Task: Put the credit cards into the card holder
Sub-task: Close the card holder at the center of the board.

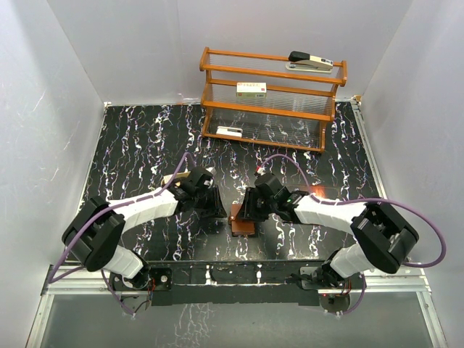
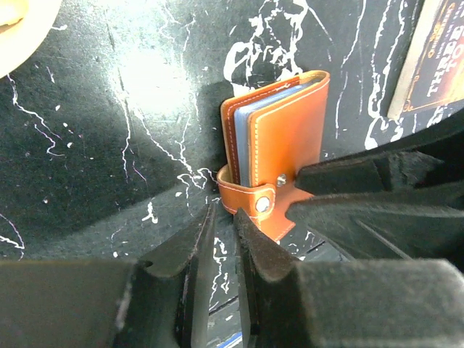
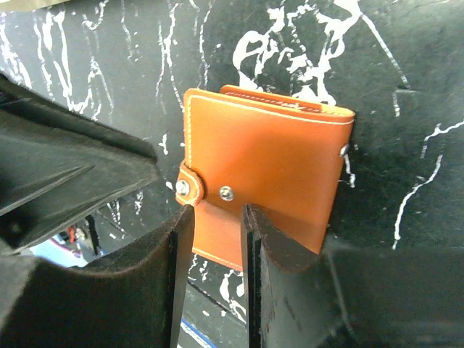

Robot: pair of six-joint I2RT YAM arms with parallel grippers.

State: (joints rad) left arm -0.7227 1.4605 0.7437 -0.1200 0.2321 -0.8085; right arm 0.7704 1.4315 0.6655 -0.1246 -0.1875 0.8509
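Note:
The card holder (image 1: 243, 226) is an orange-brown leather wallet lying folded on the black marbled table between both arms. In the left wrist view (image 2: 283, 138) its bluish inner pockets show along the edge and its snap strap is wrapped round. My left gripper (image 2: 225, 212) sits just short of the strap end, its jaws a narrow gap apart with only table between them. My right gripper (image 3: 215, 210) hovers at the wallet's (image 3: 268, 159) lower flap, jaws apart, the flap showing in the gap. No loose credit cards are in view.
A wooden rack (image 1: 272, 101) stands at the back with a stapler (image 1: 310, 61) and white labelled boxes (image 1: 251, 89). A dark booklet with pale lettering (image 2: 435, 51) lies right of the wallet. A tan tray's edge (image 2: 14, 22) lies to the left.

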